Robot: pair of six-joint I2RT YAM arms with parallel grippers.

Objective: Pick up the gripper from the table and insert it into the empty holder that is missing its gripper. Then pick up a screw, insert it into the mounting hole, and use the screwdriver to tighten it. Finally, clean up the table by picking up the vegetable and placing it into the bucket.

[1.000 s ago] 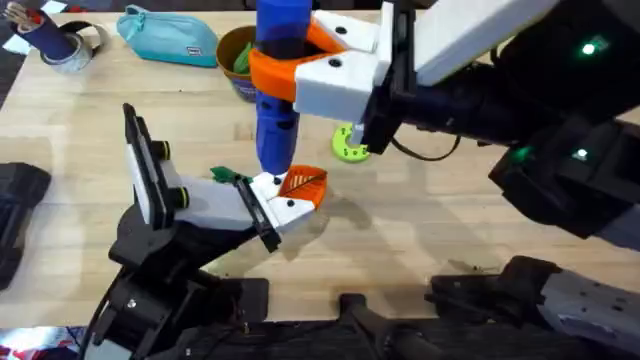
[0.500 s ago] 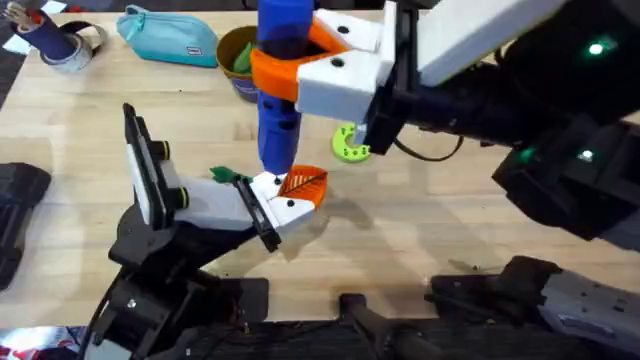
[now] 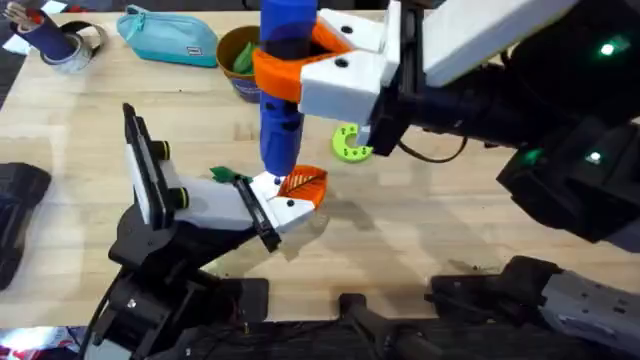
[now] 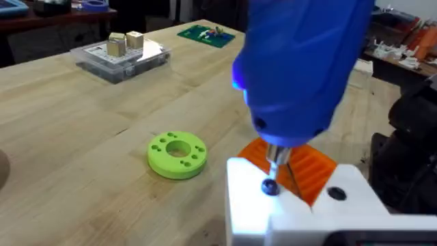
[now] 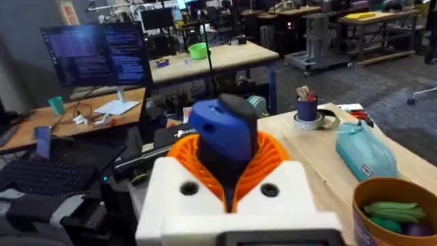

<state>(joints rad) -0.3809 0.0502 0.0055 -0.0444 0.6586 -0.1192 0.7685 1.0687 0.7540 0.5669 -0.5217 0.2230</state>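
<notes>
your right gripper [image 3: 300, 70] is clamped on the screwdriver [image 3: 280, 95], upright, tip on the screw [image 4: 270, 186] in the holder [image 3: 215, 205]; left pincer's state: shut.

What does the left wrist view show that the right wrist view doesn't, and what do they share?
Left wrist alone: the screwdriver's thin metal tip standing on a screw in the white holder, the small orange gripper beside it, a green disc and a clear box on the table.

Right wrist alone: the right tool shut around the screwdriver, the teal pouch, and the bucket with green vegetables inside.

Both: the blue screwdriver.
</notes>
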